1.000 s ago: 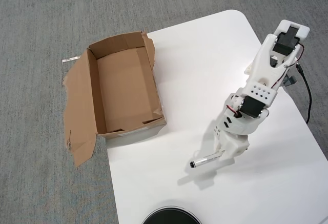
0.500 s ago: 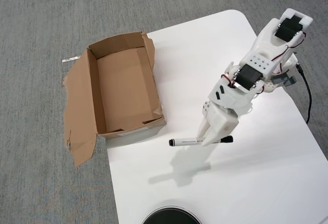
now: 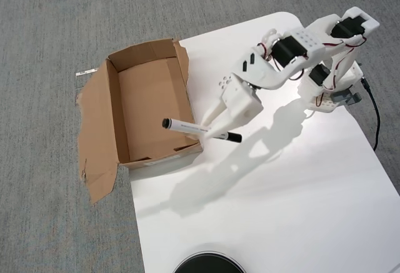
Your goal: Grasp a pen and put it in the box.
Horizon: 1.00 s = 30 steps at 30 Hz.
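Observation:
The white pen [image 3: 186,126] with black ends hangs in the air, held crosswise by my white gripper [image 3: 210,127], which is shut on its barrel. Its left black end reaches over the right side of the brown cardboard box [image 3: 112,118]; its right end sticks out over the white table. The box stands open at the table's left edge, and its inside shows nothing in it. My arm stretches from its base at the upper right toward the box.
The white table [image 3: 281,204] carries my arm's base [image 3: 328,89] at its upper right, with a black cable [image 3: 375,117] beside it. A round black object [image 3: 208,265] pokes in at the bottom edge. Grey carpet surrounds the table and lies under the box's torn left flap [image 3: 94,142].
My gripper lifted the pen off the table's lower middle and carried it up and left. The pen's left end now hangs over the box's right side.

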### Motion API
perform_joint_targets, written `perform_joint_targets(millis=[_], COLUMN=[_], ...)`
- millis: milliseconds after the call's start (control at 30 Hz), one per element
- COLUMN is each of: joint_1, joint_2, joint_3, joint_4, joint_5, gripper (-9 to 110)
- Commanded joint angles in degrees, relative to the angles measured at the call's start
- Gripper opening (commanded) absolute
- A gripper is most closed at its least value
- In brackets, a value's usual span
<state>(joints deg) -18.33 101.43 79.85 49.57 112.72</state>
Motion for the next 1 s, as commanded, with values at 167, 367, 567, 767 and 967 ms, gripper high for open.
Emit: perform_joint_targets(millis=[167, 367, 567, 767, 967], joint_1=[9.01, 12.17, 14.46, 16.3, 17.18], joint_2=[2.2, 2.11, 2.02, 1.93, 0.18], joint_3=[-7.08, -7.08, -7.16, -7.16, -9.89], joint_4=[-0.79, -0.88, -0.97, -0.97, -0.97], joint_5=[-3.74, -3.82, -6.99, -11.65, -14.19], gripper=[0, 0, 0, 0, 0])
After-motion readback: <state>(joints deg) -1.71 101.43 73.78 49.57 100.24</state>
